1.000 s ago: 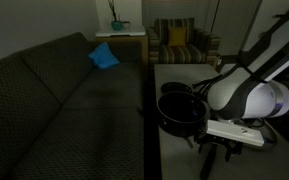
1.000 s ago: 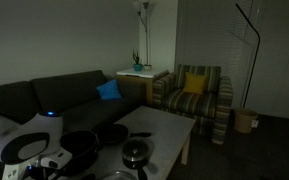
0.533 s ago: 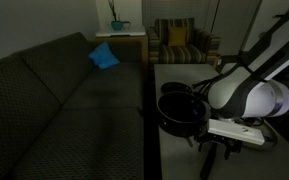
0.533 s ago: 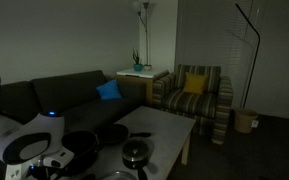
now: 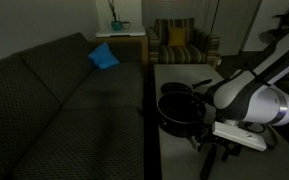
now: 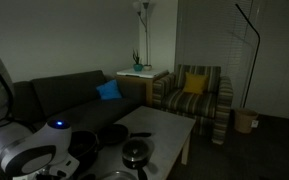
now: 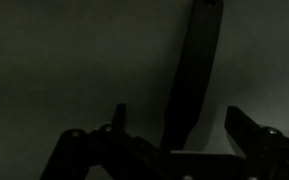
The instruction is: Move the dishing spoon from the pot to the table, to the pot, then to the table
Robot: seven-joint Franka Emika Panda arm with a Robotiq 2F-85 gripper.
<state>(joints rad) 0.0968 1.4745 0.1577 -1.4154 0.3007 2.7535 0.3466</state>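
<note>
The scene is very dim. In the wrist view the dishing spoon point(image 7: 194, 70) is a slim dark handle running up from between the fingers of my gripper point(image 7: 179, 110) over a plain dim surface. The fingers stand wide apart on either side of it and do not touch it. In an exterior view the big black pot point(image 5: 179, 108) stands on the pale table point(image 5: 174, 75), and my gripper point(image 5: 214, 152) hangs low just beside the pot, near the table's front end. The pot also shows in an exterior view point(image 6: 81, 143).
A black pan with a long handle point(image 6: 112, 134) and a small lidded pan point(image 6: 136, 153) stand on the table point(image 6: 169, 125). A dark sofa point(image 5: 64, 100) runs along the table. A striped armchair point(image 6: 196, 95) and a wooden side table with a plant point(image 5: 119, 38) stand beyond.
The arm has shifted and sunk a little beside the pot. The pot and pans have not moved.
</note>
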